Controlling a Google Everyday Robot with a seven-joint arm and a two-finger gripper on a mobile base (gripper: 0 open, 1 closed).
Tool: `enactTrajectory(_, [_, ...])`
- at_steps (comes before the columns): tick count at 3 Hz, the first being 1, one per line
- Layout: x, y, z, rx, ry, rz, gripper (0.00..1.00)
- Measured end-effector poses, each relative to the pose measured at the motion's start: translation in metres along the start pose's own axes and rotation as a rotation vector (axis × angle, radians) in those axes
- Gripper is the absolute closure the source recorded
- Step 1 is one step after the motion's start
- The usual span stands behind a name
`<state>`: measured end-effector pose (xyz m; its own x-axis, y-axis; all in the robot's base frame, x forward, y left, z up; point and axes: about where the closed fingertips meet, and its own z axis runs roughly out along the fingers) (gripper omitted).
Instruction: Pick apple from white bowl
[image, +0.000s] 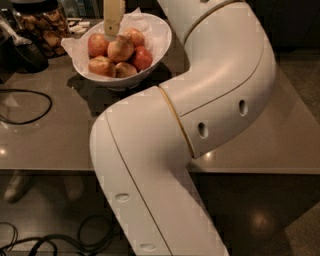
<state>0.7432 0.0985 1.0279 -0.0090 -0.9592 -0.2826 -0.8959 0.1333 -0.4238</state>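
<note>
Nearest the camera, the robot's white arm (165, 165) bends across the grey table (55, 145). A black cable (48, 102) loops on the table at left. Beyond, the paper-lined white bowl (156, 54) holds several apples. The apple (120, 48) to be picked, pale with a reddish blush, lies at the centre of the heap. The gripper (111, 27) hangs at its upper left edge; whether it is released or clenched cannot be told. Farthest, a glass jar of brown snacks (42, 25). Judged stage: approach nearly complete; grasp and lift not yet done.
</note>
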Motion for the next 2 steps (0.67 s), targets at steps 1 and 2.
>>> enactTrajectory(1, [0.001, -0.002, 0.006, 0.002, 0.009, -0.007, 0.0])
enactTrajectory(2, [0.004, -0.001, 0.017, -0.012, 0.014, -0.021, 0.0])
